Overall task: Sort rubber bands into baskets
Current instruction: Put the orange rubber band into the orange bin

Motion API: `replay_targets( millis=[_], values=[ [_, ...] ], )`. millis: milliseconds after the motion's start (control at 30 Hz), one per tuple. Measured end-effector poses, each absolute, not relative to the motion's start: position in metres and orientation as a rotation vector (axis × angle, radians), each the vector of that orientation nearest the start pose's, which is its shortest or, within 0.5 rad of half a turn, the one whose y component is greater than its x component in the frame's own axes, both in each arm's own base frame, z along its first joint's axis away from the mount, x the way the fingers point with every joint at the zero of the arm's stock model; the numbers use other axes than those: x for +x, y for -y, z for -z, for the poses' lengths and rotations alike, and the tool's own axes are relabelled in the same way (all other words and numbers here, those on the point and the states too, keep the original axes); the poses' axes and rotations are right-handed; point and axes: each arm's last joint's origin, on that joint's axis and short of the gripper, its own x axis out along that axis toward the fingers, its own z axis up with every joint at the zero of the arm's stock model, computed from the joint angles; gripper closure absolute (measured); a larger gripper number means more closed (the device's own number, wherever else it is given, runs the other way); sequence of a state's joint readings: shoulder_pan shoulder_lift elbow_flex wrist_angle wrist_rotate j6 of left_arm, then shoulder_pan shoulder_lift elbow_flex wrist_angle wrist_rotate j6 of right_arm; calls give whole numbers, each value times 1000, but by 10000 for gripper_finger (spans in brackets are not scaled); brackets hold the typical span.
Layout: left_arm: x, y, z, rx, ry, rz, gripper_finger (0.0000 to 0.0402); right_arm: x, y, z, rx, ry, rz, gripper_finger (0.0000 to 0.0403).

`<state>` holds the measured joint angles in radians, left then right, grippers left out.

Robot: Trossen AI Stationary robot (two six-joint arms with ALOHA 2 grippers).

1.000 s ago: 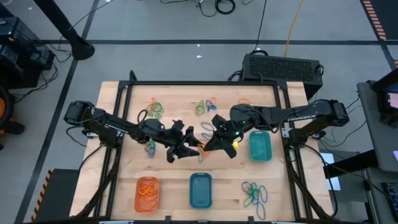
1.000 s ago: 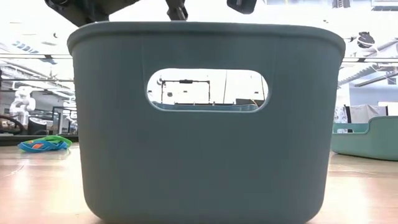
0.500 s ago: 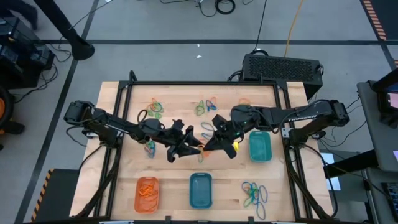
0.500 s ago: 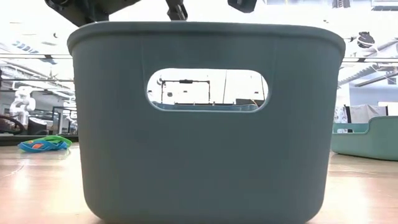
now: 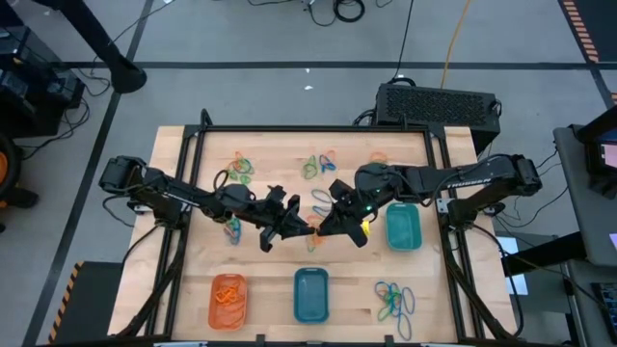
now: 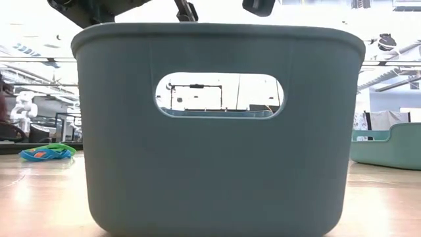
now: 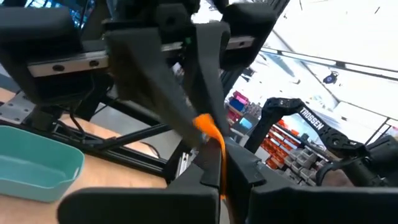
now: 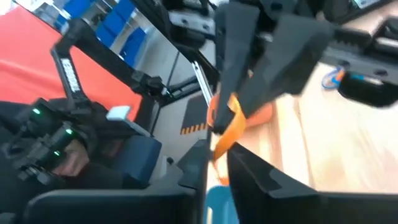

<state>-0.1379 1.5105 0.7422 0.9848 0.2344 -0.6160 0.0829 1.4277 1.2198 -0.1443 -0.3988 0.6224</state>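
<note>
Where both arms meet mid-surface, left pincer (image 5: 307,229) clamps an orange rubber band (image 7: 210,138) (right pincer (image 5: 320,227) narrow, also on it). Orange basket (image 5: 228,300) at 7 o'clock, blue basket (image 5: 310,295) at 6, teal basket (image 5: 402,228) at 3.

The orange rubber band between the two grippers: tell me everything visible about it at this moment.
The orange rubber band is a thin, flat elastic strip, bright orange, looking soft and rubbery. It sits above the middle of the table, between both grippers, which meet tip to tip. In the left wrist view it hangs as a narrow strap from the right gripper down to the left gripper, whose fingers are shut on it. The right wrist view shows it bent and folded. It does not touch the table.
</note>
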Motion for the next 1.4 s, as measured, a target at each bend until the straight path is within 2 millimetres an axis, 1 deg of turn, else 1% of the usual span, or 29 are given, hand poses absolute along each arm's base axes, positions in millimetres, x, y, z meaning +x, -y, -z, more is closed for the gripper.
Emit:
replay_targets(
  millis=[100,200,367,500,667,833,1000,1167,1300,1400],
  values=[
    [311,50,-261,-604,90,440,398,319,-36,-336,654,-537,-332,309],
    [310,52,-261,-641,42,487,399,318,-34,-331,649,-580,-315,272],
    [301,59,-255,-708,-179,531,400,313,-35,-325,629,-660,-323,224],
    [284,73,-249,-752,-422,542,400,309,-37,-318,621,-742,-307,202],
    [256,93,-241,-823,-737,509,401,305,-41,-313,555,-780,-271,193],
    [233,116,-231,-892,-962,433,401,306,-41,-313,481,-754,-237,192],
    [215,138,-222,-937,-1116,344,401,311,-41,-308,424,-750,-238,192],
    [200,154,-217,-977,-1203,253,401,322,-43,-297,382,-756,-257,193],
    [192,160,-211,-992,-1257,159,401,331,-43,-285,361,-784,-260,193],
    [188,163,-207,-999,-1296,105,401,335,-42,-280,351,-787,-260,193]
  ],
)
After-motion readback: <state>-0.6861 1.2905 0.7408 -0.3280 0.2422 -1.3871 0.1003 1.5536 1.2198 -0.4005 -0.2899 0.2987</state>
